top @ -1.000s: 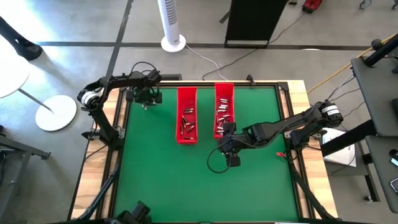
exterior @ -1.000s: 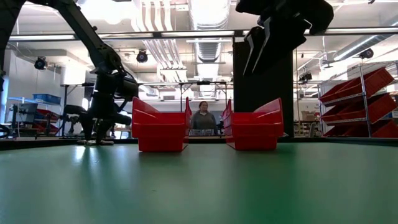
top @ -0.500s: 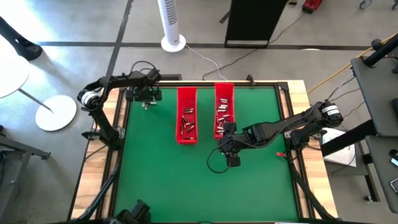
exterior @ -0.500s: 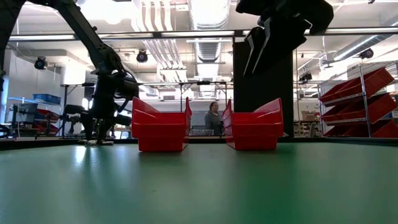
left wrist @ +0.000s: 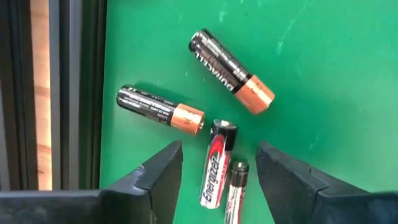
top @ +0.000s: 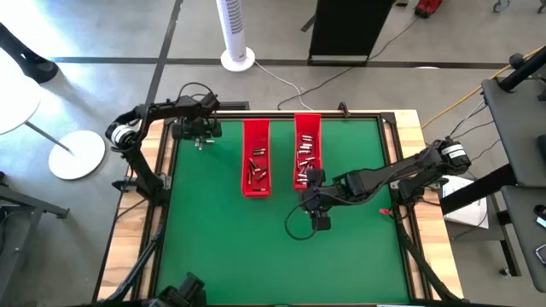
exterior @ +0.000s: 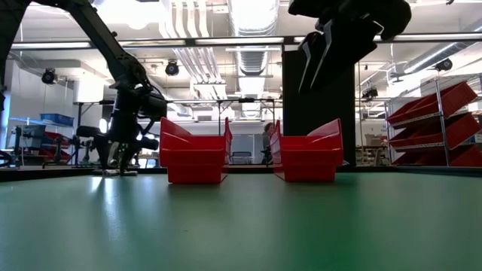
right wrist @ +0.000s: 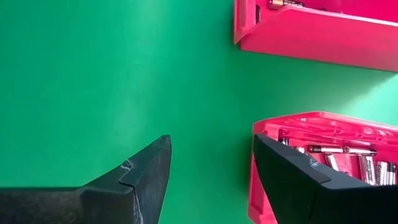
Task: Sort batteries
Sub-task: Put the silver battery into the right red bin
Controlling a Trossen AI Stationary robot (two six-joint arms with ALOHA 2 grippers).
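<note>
Lying betw. open left gripper [left wrist: 217,171] fingers, two batteries [left wrist: 219,163], green mat

Counting what I see

I count two red trays [top: 255,169] [top: 307,158], two robot arms, and four loose batteries [left wrist: 217,132] lying on the green mat.

Built as 2 dark, slender jointed arms with a white-and-black cuff near each base and a thin black cable looping beside each. Tipped with matte black, wedge-shaped fingers [left wrist: 155,177], edges bevelled.
</note>
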